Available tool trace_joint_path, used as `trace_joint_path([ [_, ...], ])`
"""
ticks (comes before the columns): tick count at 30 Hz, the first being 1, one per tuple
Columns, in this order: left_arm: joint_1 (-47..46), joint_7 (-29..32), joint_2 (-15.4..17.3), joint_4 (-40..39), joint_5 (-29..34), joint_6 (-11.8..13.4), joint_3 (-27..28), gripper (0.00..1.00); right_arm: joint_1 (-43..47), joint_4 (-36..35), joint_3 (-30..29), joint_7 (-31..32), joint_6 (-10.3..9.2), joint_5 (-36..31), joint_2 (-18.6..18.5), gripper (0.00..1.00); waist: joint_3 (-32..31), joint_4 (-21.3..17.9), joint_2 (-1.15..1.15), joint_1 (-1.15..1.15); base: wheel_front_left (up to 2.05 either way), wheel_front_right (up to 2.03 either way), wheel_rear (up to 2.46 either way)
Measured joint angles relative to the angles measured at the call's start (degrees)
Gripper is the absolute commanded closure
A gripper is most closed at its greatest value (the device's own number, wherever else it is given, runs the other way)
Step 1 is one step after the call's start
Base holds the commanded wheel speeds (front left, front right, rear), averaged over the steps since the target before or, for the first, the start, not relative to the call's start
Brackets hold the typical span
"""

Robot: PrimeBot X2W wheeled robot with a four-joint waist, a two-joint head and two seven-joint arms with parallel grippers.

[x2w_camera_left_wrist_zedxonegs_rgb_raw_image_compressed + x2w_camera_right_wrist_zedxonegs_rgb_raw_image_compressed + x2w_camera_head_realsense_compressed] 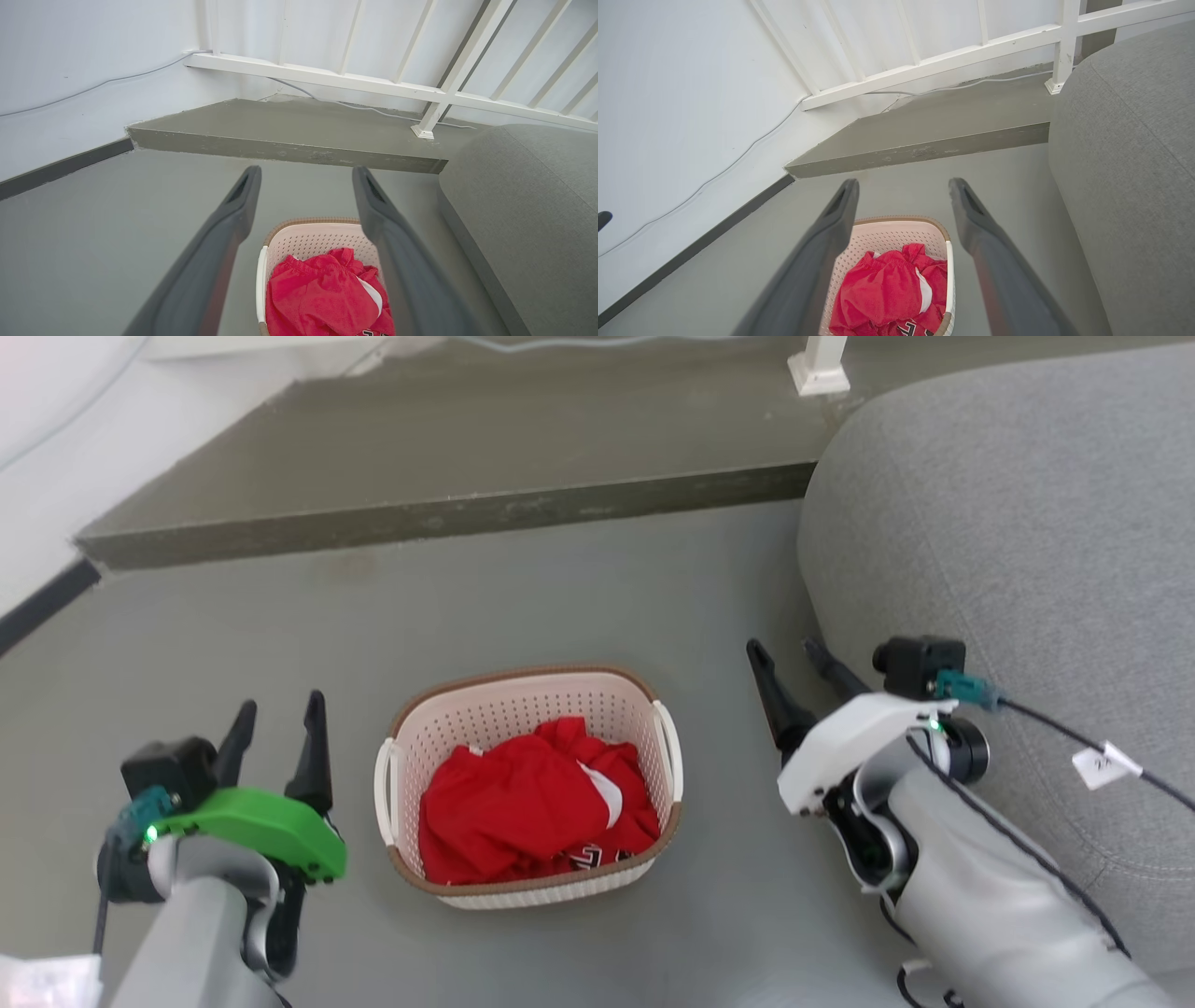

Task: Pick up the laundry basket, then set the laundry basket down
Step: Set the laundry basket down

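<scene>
Laundry basket (pixel 523 707) is lying lengthwise between left claw (pixel 280 705) and right claw (pixel 781 646); both are hanging spread, empty, each standing off 1 short end.

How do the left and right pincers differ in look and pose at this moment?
The left pincer wears a green cover; the right pincer a white one. The left pincer's fingers point nearly straight up the head view; the right pincer's lean leftward. The right pincer sits beside the grey sofa; the left pincer does not. Both are open, dark-fingered and clear of the laundry basket between them.
</scene>
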Motion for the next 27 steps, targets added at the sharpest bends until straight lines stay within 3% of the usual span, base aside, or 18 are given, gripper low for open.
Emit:
trace_joint_path([
  [14, 7.56, 0.01, -1.65, -6.80, 3.13, 1.32, 3.82, 0.00, 7.89, -6.68, -4.75, 0.00, -1.05, -5.48, -0.05, 0.00, -2.35, -0.46, 0.00, 0.00, 0.00, 0.00, 0.00],
  [27, 11.71, 0.00, -3.76, -11.90, 3.20, 0.16, 6.43, 0.00, 12.90, -10.44, -7.20, 0.00, -1.36, -9.64, 0.24, 0.00, -3.16, -0.77, 0.00, 0.00, 0.00, 0.00, 0.00],
])
